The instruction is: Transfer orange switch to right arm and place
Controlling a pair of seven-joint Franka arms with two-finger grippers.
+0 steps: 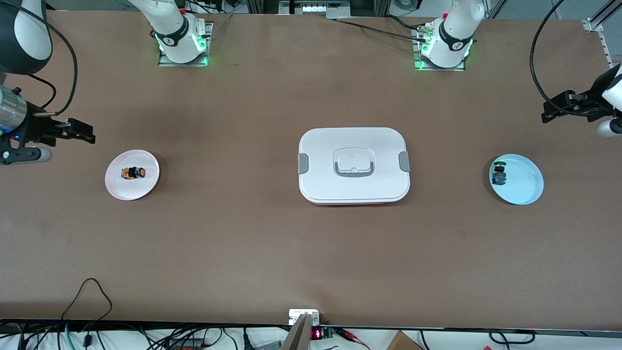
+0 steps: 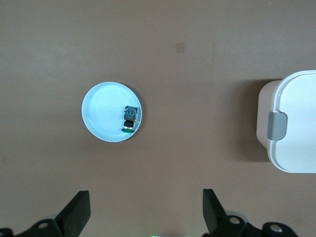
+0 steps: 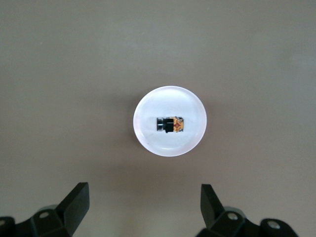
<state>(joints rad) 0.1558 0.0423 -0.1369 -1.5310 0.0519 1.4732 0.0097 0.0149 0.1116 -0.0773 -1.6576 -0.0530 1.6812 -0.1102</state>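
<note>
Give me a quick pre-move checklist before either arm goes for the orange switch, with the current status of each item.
1. Orange switch located: ok, lying on its side on the pink plate toward the right arm's end of the table.
2. Switch free of any grip: ok, nothing touches it.
3. Right end effector open: ok, over bare table beside the pink plate.
4. Left end effector open and empty: ok, up beside the light blue plate.
5. Lookalike kept apart: ok, the blue and green switch lies on the light blue plate.
6. White lidded container closed: cannot tell whether it is latched.
</note>
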